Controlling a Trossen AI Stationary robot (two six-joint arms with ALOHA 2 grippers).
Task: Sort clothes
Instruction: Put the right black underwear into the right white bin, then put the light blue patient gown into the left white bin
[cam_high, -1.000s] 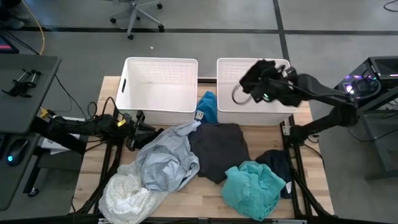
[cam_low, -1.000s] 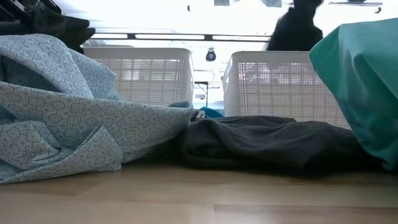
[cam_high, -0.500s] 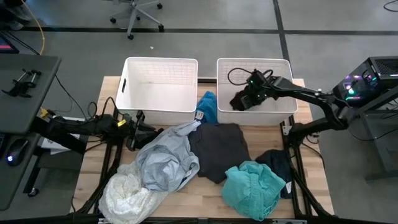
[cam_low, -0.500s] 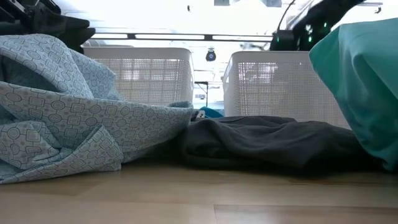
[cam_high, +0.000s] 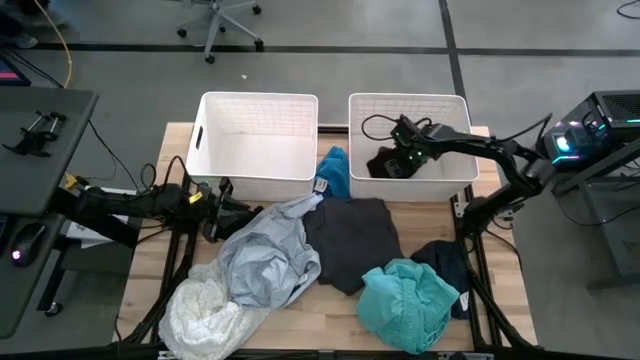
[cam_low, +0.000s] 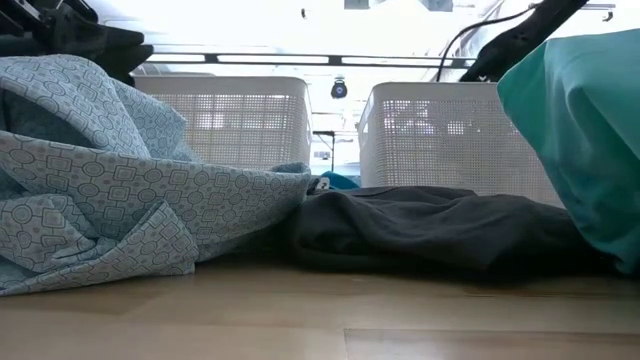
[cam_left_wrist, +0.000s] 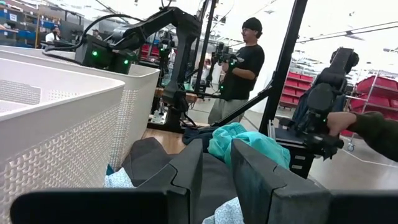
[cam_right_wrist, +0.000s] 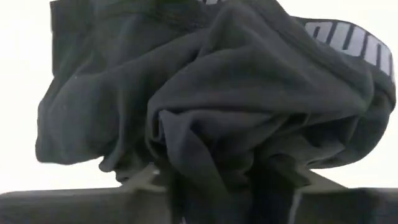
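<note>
Black garment (cam_right_wrist: 230, 106) between right jaws

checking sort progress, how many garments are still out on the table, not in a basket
6: white lacy one front left, patterned grey-blue beside it, dark grey centre, blue between the baskets, teal front right, black one behind it. Overlaps may hide more.

Wooden table (cam_high: 150, 270) — clothes (cam_high: 270, 260), baskets (cam_high: 258, 135)
</note>
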